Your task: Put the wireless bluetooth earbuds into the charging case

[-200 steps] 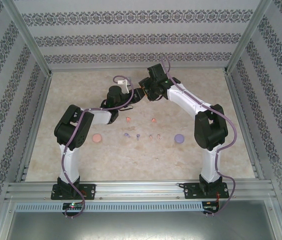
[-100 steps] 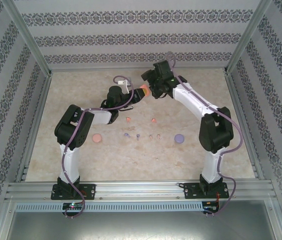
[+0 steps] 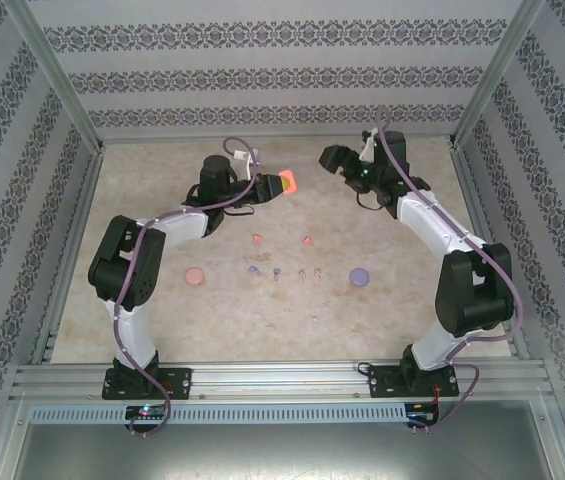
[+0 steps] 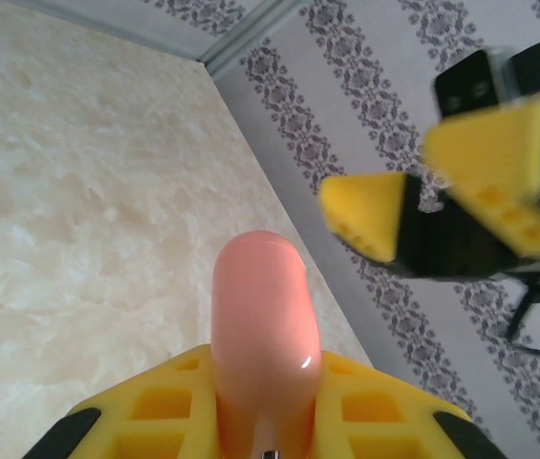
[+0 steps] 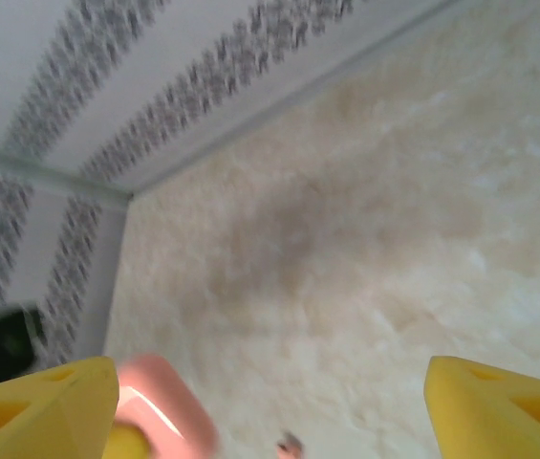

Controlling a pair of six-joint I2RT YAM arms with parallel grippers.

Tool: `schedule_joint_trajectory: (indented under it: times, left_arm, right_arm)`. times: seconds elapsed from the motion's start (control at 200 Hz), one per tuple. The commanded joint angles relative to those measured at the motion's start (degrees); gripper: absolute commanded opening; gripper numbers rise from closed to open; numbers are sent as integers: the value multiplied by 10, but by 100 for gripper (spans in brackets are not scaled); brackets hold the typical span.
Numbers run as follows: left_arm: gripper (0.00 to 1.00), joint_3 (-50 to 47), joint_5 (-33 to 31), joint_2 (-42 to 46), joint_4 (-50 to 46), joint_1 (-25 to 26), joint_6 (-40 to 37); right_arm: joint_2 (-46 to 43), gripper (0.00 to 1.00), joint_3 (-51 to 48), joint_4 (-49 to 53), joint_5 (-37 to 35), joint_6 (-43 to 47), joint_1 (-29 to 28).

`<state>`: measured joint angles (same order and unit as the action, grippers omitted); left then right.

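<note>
Found the left gripper (image 3: 276, 187) clamped on the orange case (image 3: 287, 183), held clear of the tabletop (image 3: 262, 320) over its far half, about midway between the left and right edges. Found the right gripper (image 3: 334, 158) with jaws wide apart and empty, facing that case from the right, near it but not touching. Could not tell whether the lid is open; seen edge-on from the left wrist as one rounded slab. Judged the step in hand as presenting the case for the right gripper to take, with no bud seen in it. Located the earbuds around the middle of the tabletop: two orange buds (image 3: 257, 239) toward the far side, then purple buds (image 3: 253, 270) and pinkish buds (image 3: 303, 274) in a row just nearer the near edge. Judged the next move as closing the free gripper on the orange case, calling for a careful grip on its free end and a steady case. Noted a pink case (image 3: 194, 276) and a purple case (image 3: 358, 277) ending that row; nothing barring the orange buds, though the closely spaced neighbours look liable to be knocked.
</note>
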<state>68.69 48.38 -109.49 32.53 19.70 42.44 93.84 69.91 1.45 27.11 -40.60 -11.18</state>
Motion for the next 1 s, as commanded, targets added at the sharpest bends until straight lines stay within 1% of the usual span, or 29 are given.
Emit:
schedule_joint_trajectory:
  times: [0.0,0.085,0.15,0.245,0.47,0.609,0.874,0.994]
  left_arm:
    - [0,30,79,26,-76,-5,-52]
    - [0,43,104,32,-106,-5,-66]
    - [0,50,114,36,-120,-5,-72]
    - [0,61,125,37,-133,-5,-75]
    - [0,72,131,39,-145,-5,-80]
    - [0,72,135,44,-145,-4,-80]
    - [0,72,142,62,-141,-3,-79]
    - [0,72,145,71,-139,-2,-78]
  right_arm:
    - [-37,82,-32,-67,112,108,-2]
    - [-40,81,-52,-83,155,126,-3]
    - [-38,80,-63,-105,179,121,-4]
    - [-30,78,-63,-118,199,117,-14]
    - [0,75,-41,-118,198,115,-42]
    - [18,72,-34,-121,191,112,-48]
    - [51,66,-31,-116,175,107,-43]
    - [62,63,-45,-118,165,104,-31]
